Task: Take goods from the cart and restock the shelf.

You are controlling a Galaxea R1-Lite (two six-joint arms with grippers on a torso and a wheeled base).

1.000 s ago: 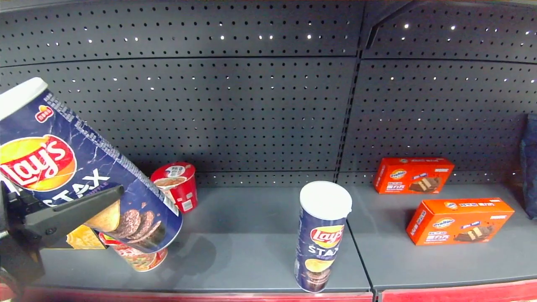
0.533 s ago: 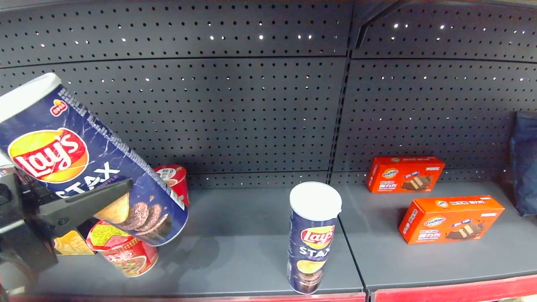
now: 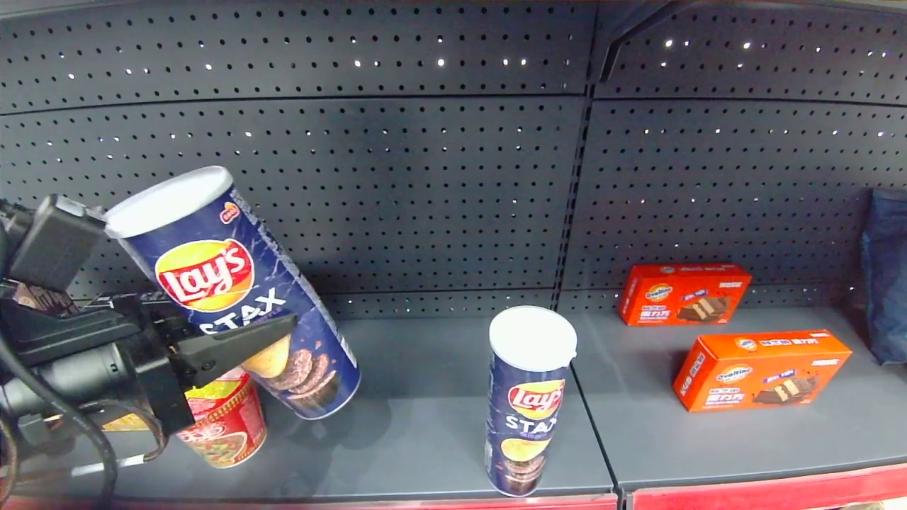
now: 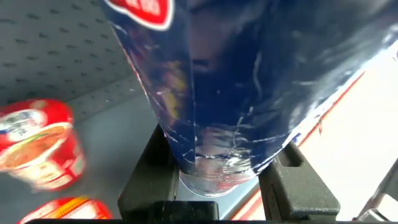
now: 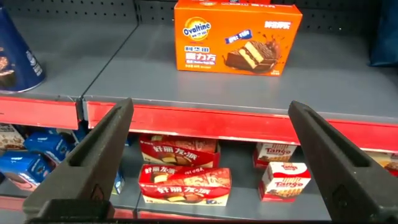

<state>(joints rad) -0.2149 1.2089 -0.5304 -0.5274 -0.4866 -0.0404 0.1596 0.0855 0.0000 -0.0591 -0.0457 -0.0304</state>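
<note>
A blue chip can (image 3: 234, 290) with a white lid hangs tilted over the left part of the grey shelf (image 3: 425, 425), lid leaning left. Its base is low over the shelf board. My left gripper (image 3: 273, 340) is shut on its lower half; in the left wrist view the fingers (image 4: 149, 180) clamp either side of the can (image 4: 236, 93). A second, matching can (image 3: 528, 404) stands upright near the shelf's front edge. My right gripper (image 5: 211, 109) is open and holds nothing, in front of the shelf's red front strip (image 5: 205, 118).
A red noodle cup (image 3: 223, 421) stands just left of the held can, with another red cup (image 4: 40, 149) farther back. Two orange boxes (image 3: 682, 294) (image 3: 762, 370) lie on the right shelf board. A blue bag (image 3: 886, 283) sits at the far right. Boxed goods (image 5: 186, 180) fill the lower shelf.
My left gripper has carried the can to the right and farther in over the shelf, lowering it and bringing it more upright. The head camera shifted slightly at first.
</note>
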